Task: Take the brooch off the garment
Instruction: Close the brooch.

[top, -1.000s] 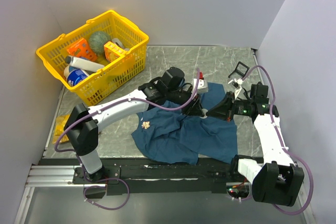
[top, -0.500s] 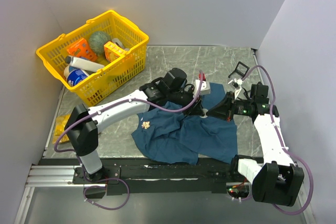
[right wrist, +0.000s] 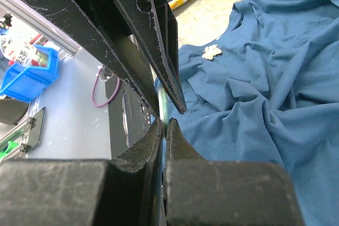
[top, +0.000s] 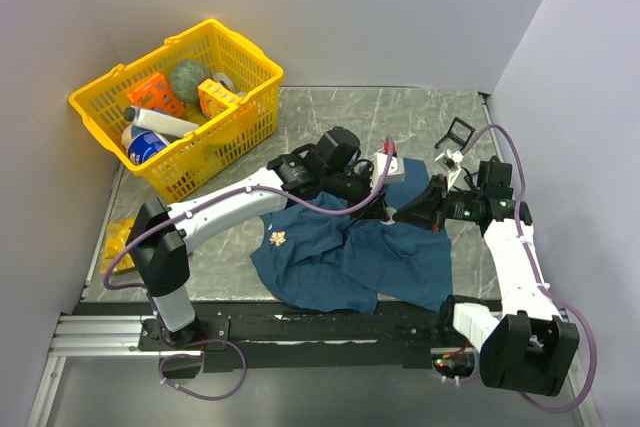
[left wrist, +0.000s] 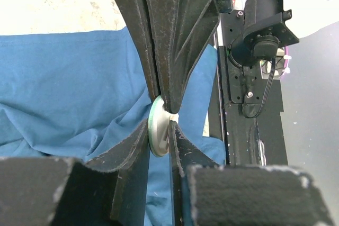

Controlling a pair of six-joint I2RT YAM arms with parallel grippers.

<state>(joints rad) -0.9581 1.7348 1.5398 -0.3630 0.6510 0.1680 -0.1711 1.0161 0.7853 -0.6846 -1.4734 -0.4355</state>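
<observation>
**Both grippers meet tip to tip on a small disc; brooch sits on the shirt**

The dark blue shirt (top: 340, 257) lies crumpled on the grey table (top: 400, 117), near the arm bases. A small gold flower-shaped brooch (top: 279, 239) sits on its near left part, well apart from both grippers.

The left gripper (top: 384, 211) reaches in from the left and the right gripper (top: 404, 214) from the right. Their tips come together over the far right part of the shirt.

In the left wrist view a small round pale disc (left wrist: 159, 133) stands edge-on between the left fingers (left wrist: 130, 154). One finger lies against each face of it, so the jaws are clamped on the disc. The right gripper's jaws reach in from the side to the disc's rim.

In the right wrist view the right fingers (right wrist: 151, 141) are pressed together, with only a thin slit between them. Whether they actually pinch the disc's rim cannot be told.

A yellow basket (top: 225, 132) of assorted items stands at the far left of the table. A yellow packet (top: 117, 237) lies at the left edge.
</observation>
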